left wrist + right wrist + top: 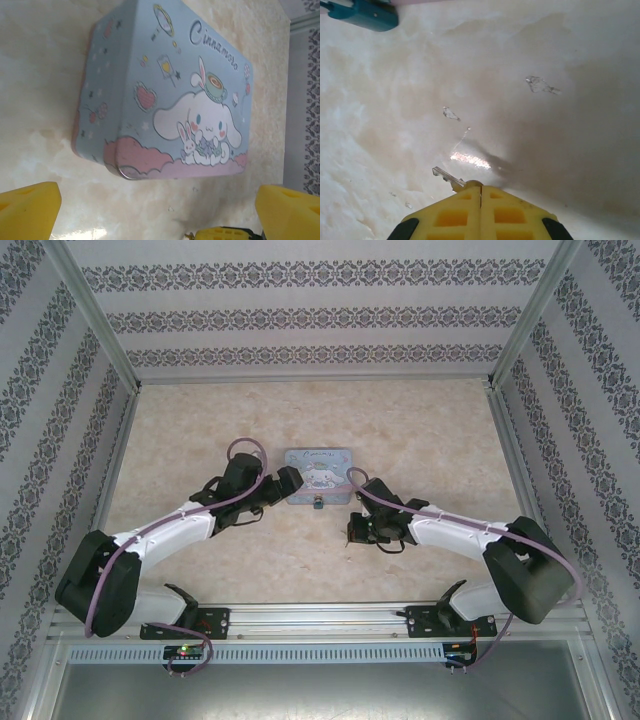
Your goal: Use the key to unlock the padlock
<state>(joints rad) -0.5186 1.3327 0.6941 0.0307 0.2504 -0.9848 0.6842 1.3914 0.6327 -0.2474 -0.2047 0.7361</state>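
Note:
My right gripper is shut on the key. The key's slim metal blade sticks out to the left of the yellow fingertips, just above the tabletop. The padlock, with its bluish body, lies at the top left of the right wrist view. From above, the padlock sits at the tin's near edge, and the right gripper is a little to its right and nearer. My left gripper stands open beside the tin's left end. Its yellow fingers are spread wide with nothing between them.
The pastel-blue cartoon tin box lies mid-table; in the left wrist view the tin is close ahead of the open fingers. Patterned walls and a metal frame enclose the marbled tabletop.

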